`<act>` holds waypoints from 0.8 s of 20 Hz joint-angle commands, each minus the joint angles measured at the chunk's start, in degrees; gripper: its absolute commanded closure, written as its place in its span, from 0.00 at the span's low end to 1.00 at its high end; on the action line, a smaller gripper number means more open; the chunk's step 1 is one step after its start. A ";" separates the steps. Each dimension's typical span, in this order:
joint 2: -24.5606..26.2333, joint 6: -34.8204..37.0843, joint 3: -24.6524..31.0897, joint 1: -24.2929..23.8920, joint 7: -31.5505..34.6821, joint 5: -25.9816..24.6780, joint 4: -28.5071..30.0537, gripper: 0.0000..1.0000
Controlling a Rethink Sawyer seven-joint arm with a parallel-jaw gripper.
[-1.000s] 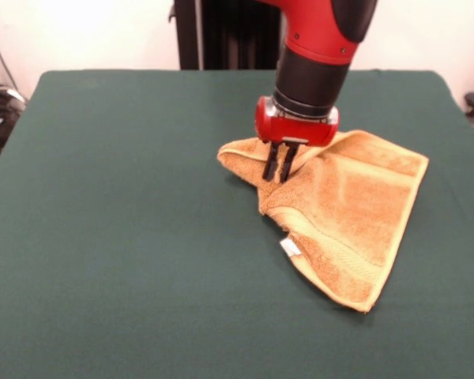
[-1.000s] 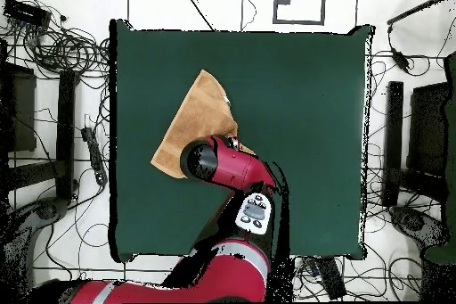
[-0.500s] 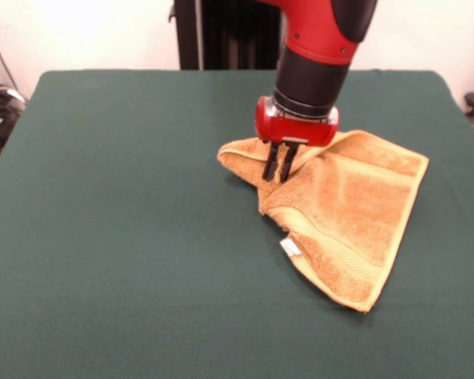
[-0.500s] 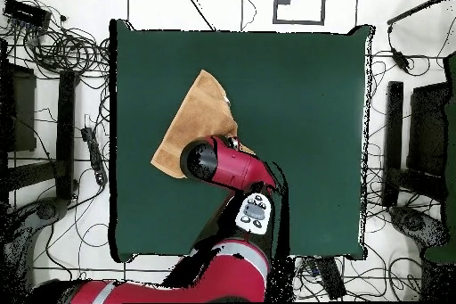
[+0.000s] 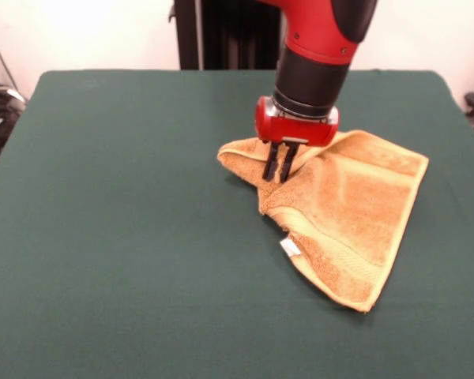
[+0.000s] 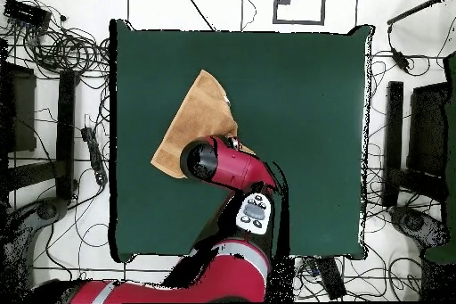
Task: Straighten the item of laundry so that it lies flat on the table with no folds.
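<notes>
- My gripper point(image 5: 279, 172) hangs straight down from my red and black arm point(image 5: 316, 55), its two black fingers point(image 5: 270, 164) close together with only a narrow slit between them.
- The fingertips sit down in the raised, bunched part of the towel point(image 5: 347, 213); I appear to be pinching a ridge of the cloth between them, though the terry hides the exact contact.
- The towel lies on the green table point(image 5: 126, 237), to the right of centre in the front view and about midway between the far edge and the near one.
- It is not flat: the corner pointing left is folded over and rumpled, with a thick crease running down from my fingers toward the white tag point(image 5: 289, 247).
- The tag shows at the towel's lower-left edge, just beside that crease.
- The right-hand portion of the towel spreads smoother, its woven border band visible along the far and right edges, and one corner points toward the near side of the table.
- From overhead the towel point(image 6: 198, 118) shows as a roughly triangular patch on the left part of the table point(image 6: 303, 95), with my arm point(image 6: 223, 165) covering its lower corner, so the gripper itself is hidden there.
</notes>
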 commanded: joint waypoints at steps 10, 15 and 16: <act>1.93 5.08 5.87 -0.07 14.67 3.33 0.61 1.00; 1.86 6.14 4.99 0.48 14.80 3.41 -0.26 1.00; 1.78 6.19 4.79 0.55 14.97 3.52 -0.32 1.00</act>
